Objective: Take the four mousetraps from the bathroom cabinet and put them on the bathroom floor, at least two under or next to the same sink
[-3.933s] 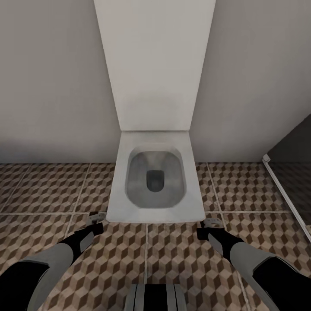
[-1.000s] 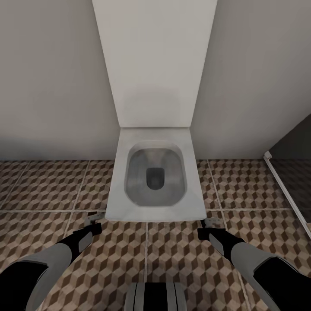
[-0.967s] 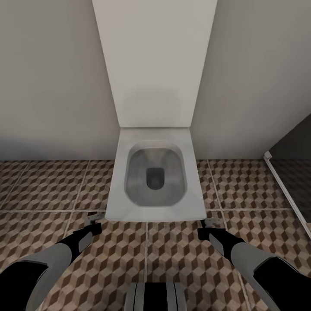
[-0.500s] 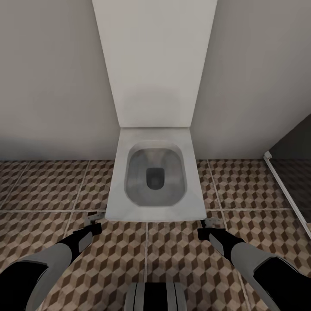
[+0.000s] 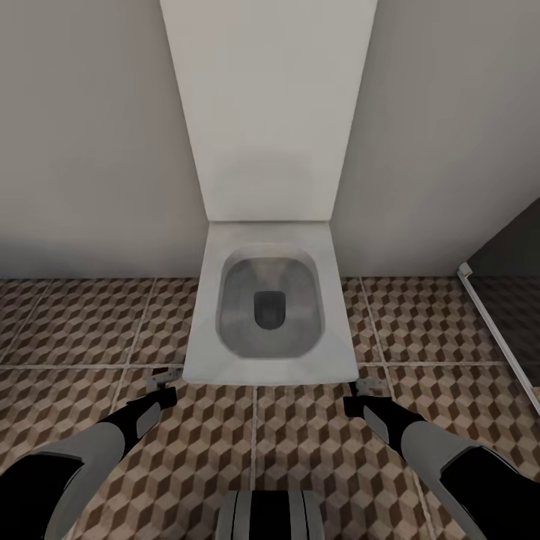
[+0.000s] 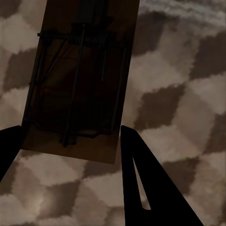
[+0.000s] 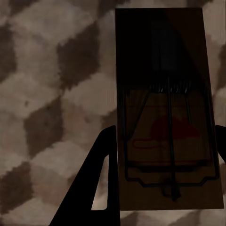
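A bathroom: a square white toilet (image 5: pixel 270 307) against the grey wall, cube-patterned brown-and-beige floor tiles (image 5: pixel 82 326) around it.

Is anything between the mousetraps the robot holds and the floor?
Nothing visible. Each gripper, left and right, holds a mousetrap over bare bathroom floor. The toilet stands just ahead of both grippers.

White toilet (image 5: pixel 270 352), brown-beige cube-patterned floor (image 5: pixel 82 330), tan red-marked mousetrap (image 7: pixel 165 136)
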`<state>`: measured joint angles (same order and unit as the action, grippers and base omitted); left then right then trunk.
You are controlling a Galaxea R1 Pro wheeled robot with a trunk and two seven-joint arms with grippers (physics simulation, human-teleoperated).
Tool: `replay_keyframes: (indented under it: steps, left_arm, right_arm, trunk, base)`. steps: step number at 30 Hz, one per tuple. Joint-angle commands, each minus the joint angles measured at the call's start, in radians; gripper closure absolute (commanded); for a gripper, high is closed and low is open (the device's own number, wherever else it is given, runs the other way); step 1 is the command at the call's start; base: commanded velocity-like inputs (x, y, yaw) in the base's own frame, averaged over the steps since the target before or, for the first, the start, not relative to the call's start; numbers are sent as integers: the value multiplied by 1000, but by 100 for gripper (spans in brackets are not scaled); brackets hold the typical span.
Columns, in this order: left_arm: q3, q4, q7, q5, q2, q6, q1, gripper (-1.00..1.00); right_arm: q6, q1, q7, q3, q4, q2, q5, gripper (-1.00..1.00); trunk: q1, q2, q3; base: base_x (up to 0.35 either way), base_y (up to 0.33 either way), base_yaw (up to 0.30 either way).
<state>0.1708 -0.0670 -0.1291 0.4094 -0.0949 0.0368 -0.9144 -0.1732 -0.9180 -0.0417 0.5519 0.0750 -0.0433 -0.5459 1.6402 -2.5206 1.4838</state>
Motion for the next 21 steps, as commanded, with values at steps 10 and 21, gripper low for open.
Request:
replay_keyframes:
  steps: [10, 21]
  left_arm:
    - [9, -2, -6, 5, 1, 5, 0, 100]
    - [9, -2, -6, 5, 0, 5, 0, 100]
  right_arm:
    - [38, 2, -9, 9, 2, 0, -9, 100]
    - [45, 2, -10, 9, 2, 0, -9, 100]
  trunk:
    - [0, 0, 1]
    - [0, 0, 1]
  base:
    - [0, 0, 0]
    - [0, 0, 0]
